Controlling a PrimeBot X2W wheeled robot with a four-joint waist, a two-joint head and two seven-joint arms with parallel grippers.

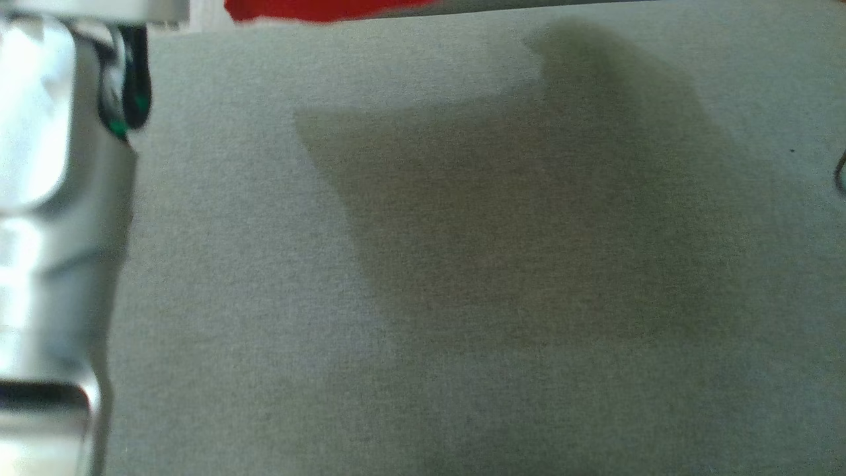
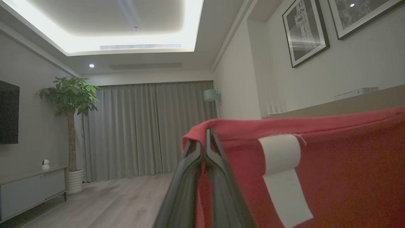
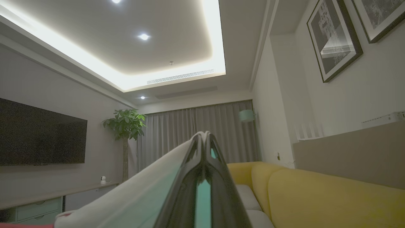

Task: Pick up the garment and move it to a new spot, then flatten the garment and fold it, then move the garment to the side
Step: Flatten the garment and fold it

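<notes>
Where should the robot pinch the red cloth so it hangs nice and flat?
Probably at the top hem of the red cloth, right at a corner, coming from its end. That edge runs thin and straight, so a pinch closes over it easily. The left end effector is shut on just such a corner, and the cloth hangs smooth beside it.

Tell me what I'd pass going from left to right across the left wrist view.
From the left: television → potted plant → curtains → left gripper, shut on the edge of the red garment → white label on that garment.
</notes>
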